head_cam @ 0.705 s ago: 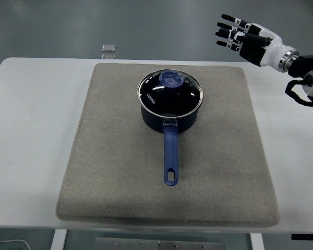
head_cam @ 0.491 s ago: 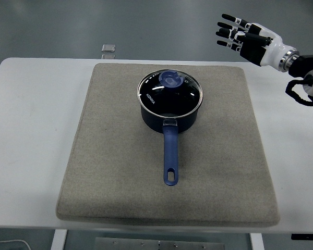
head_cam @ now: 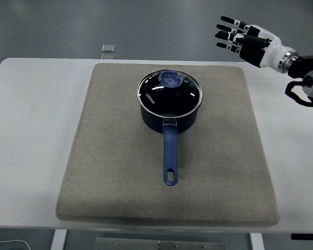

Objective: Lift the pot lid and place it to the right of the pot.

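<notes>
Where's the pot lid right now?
In the head view, the pot lid sits on the blue pot at the middle of the grey mat, far from the right hand.

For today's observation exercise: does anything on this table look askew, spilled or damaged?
Nothing stands out. The lid sits squarely on the pot, which stands upright on the mat, handle toward the near edge. The right hand hovers open, far right.

White lettering, seemingly "KONKA", on the pot lid (head_cam: 170, 92); no other legible text
</notes>
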`<move>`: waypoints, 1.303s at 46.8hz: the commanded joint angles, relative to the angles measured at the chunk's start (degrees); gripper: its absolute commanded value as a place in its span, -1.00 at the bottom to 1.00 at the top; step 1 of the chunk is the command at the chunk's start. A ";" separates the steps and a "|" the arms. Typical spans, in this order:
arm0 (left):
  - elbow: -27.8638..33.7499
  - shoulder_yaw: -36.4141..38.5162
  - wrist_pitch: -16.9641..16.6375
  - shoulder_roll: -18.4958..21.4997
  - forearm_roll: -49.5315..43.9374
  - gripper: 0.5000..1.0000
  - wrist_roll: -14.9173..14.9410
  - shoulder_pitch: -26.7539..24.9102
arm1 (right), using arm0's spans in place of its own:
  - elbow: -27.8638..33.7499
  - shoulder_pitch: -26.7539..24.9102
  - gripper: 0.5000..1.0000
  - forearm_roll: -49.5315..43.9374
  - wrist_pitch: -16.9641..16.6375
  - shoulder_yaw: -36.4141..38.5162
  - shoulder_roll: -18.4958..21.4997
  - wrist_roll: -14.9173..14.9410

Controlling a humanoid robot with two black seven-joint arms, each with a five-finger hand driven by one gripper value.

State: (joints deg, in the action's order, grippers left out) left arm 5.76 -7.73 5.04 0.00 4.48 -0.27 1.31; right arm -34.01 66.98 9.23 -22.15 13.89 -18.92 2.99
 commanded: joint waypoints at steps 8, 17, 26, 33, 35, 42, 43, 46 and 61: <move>-0.05 0.00 -0.03 0.00 0.00 1.00 0.01 0.01 | 0.00 0.43 0.69 0.00 0.00 0.17 -0.06 0.00; -0.05 0.08 -0.03 0.00 0.00 1.00 0.01 0.01 | 0.00 1.75 0.69 -0.09 0.00 -0.36 -0.06 0.00; -0.05 0.09 -0.03 0.00 0.00 1.00 0.01 0.01 | 0.09 3.42 0.69 -6.23 1.84 -0.18 -0.06 0.00; -0.05 0.00 -0.03 0.00 0.00 1.00 0.01 0.01 | 0.09 5.09 0.69 -9.05 1.76 -0.44 -0.06 0.00; -0.05 0.08 -0.03 0.00 0.00 1.00 0.01 0.01 | 0.00 5.62 0.69 -9.93 1.67 -0.44 -0.06 0.00; -0.05 0.00 -0.03 0.00 0.00 1.00 0.01 0.01 | -0.35 6.06 0.69 -14.76 0.53 0.26 -0.23 0.00; -0.05 0.00 -0.03 0.00 0.00 1.00 0.01 0.01 | -0.44 6.06 0.69 -15.55 0.35 0.26 -0.24 0.00; -0.05 0.00 0.06 0.00 0.00 1.00 0.01 0.01 | -0.53 6.15 0.69 -17.75 -0.17 0.35 -0.24 0.00; -0.05 0.00 -0.03 0.00 0.00 1.00 0.01 0.01 | -9.13 8.25 0.69 -31.99 0.09 0.35 -0.50 0.09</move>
State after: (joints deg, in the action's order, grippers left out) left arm 5.71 -7.73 5.03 0.00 4.48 -0.26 1.31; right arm -41.34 74.71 -20.21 -22.11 14.29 -19.25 3.10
